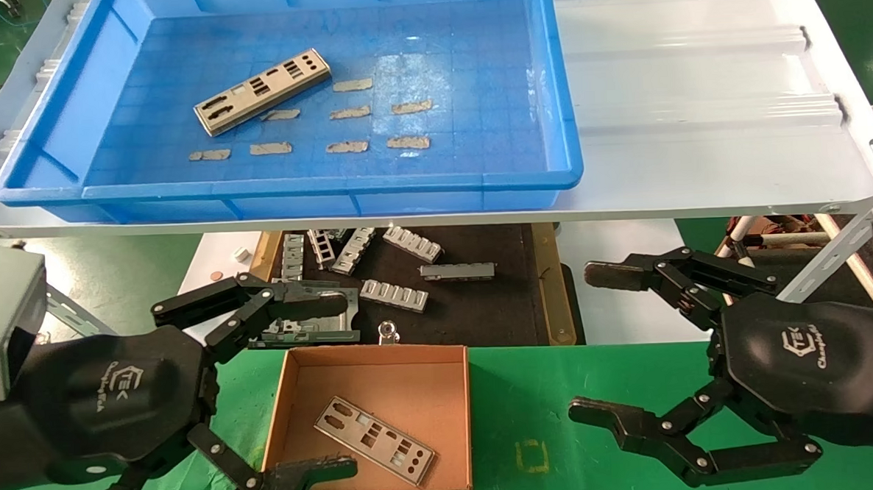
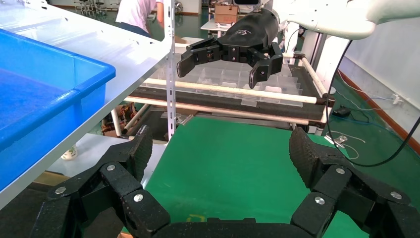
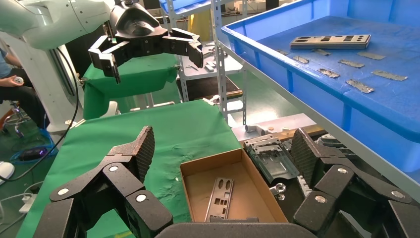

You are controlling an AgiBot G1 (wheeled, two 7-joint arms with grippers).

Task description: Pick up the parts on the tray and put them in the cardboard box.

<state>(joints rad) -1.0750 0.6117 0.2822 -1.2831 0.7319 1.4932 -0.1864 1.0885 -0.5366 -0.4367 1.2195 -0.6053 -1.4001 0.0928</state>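
Note:
One silver part (image 1: 262, 90) lies at the back left of the blue tray (image 1: 331, 185) on the raised shelf; the right wrist view shows the same part (image 3: 331, 41). Below it, the cardboard box (image 1: 371, 354) on the green table holds another part (image 1: 375, 439), which also appears in the right wrist view (image 3: 220, 196). My left gripper (image 1: 343, 385) hangs open at the box's left side, with nothing between its fingers (image 2: 141, 148). My right gripper (image 1: 586, 341) is open and empty to the right of the box, its wrist camera facing the box (image 3: 190, 171).
Several grey tape strips (image 1: 350, 112) lie on the tray floor. Behind the box, a dark mat (image 1: 476, 309) carries ribbed grey brackets (image 1: 394, 295) and a metal frame piece (image 1: 307, 328). The white shelf (image 1: 696, 116) overhangs the mat, with a steel post (image 1: 827, 257) at the right.

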